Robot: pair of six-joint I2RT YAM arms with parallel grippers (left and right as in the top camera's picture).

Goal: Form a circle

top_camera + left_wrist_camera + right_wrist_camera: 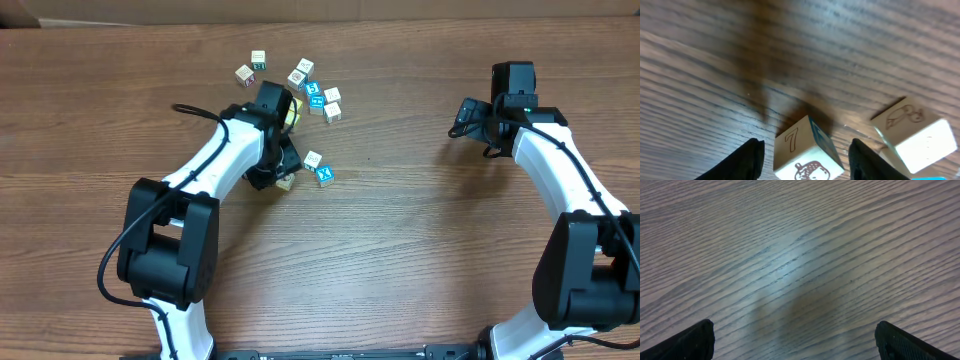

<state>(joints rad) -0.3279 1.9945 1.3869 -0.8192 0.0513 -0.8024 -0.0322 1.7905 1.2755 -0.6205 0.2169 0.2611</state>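
The circle is a tight little cluster of cubes in the middle of the table: a white-faced cube [313, 159], a blue-faced cube [324, 175] and a tan cube [287, 182]. My left gripper [280, 172] reaches down at the cluster's left side. In the left wrist view its open jaws [807, 152] straddle a cube marked 7 with an acorn [807, 155], with a thin gap on each side. A bird-picture cube [912, 135] lies just to the right. My right gripper [466, 118] [795, 332] stands open over bare wood.
A loose scatter of several white, teal and yellow cubes [312, 89] lies behind the left arm, with two more cubes [250, 66] at the back left. The table's far edge [320, 22] runs just beyond them.
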